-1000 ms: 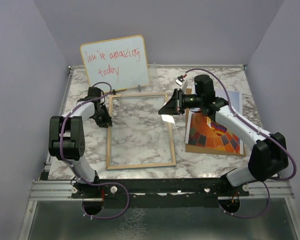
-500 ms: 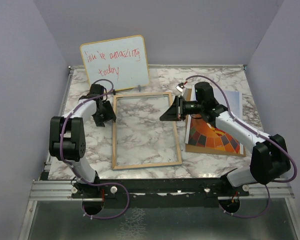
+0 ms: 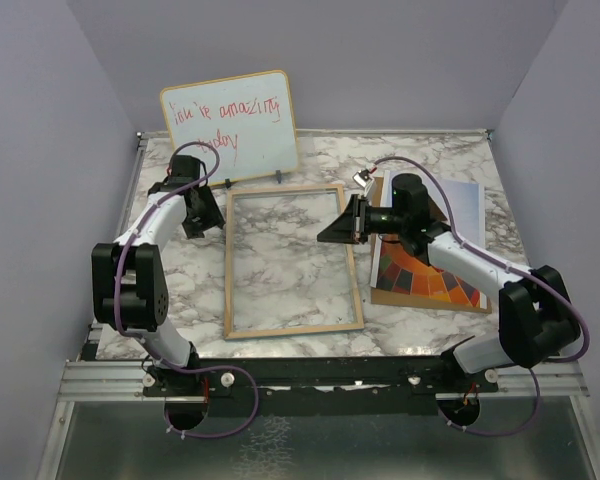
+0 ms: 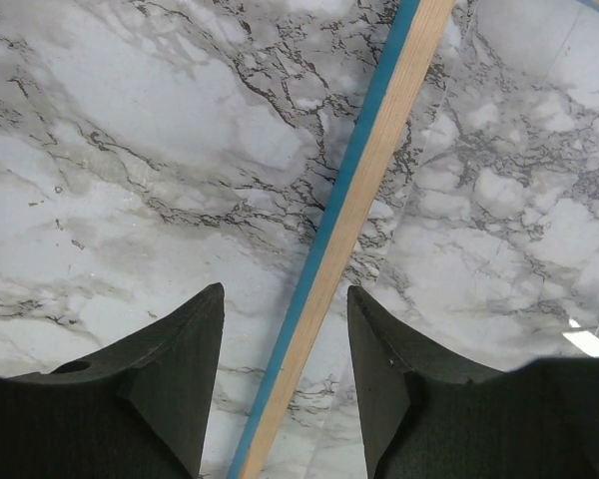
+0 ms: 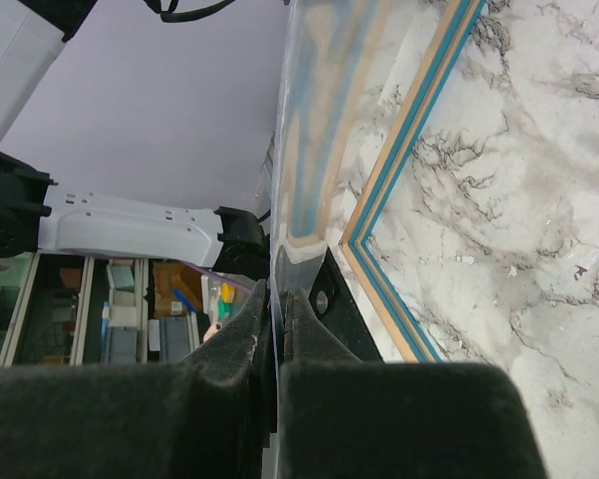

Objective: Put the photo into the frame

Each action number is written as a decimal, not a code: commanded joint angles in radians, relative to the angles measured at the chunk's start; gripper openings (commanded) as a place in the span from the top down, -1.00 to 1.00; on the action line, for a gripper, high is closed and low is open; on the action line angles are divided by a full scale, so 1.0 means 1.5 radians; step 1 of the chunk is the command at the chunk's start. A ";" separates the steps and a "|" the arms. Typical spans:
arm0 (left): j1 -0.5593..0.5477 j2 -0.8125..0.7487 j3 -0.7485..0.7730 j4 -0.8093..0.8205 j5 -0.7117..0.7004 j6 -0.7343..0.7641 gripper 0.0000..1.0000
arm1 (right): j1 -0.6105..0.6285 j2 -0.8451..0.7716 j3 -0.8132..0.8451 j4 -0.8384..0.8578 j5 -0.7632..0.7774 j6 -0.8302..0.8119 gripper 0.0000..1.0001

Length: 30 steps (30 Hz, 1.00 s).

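Right jaws clamp the clear pane [image 5: 304,120] at the frame's [image 3: 292,328] far right corner, apparently to position it; left jaws, apart, straddle its left rail, probably to brace it.

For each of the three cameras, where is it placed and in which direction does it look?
Top external: above and behind the bases, looking down on the table, frame, photo and whiteboard; left arm and right arm show.
Left wrist: on the left arm, looking down at the frame's rail; the open left gripper straddles it.
Right wrist: on the right arm, looking low across the marble toward the left arm; the right gripper is shut on the clear pane's edge.
Shared: all views show the frame.
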 commanded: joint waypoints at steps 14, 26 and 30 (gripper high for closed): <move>0.004 0.057 -0.036 0.028 0.050 0.005 -0.05 | 0.000 0.041 0.004 0.046 0.024 -0.016 0.99; 0.004 0.086 -0.042 0.043 0.061 0.009 -0.05 | 0.000 0.071 0.014 0.030 0.021 -0.030 0.99; 0.004 0.093 -0.042 0.047 0.066 0.011 -0.04 | 0.000 0.081 0.016 0.003 0.025 -0.043 0.98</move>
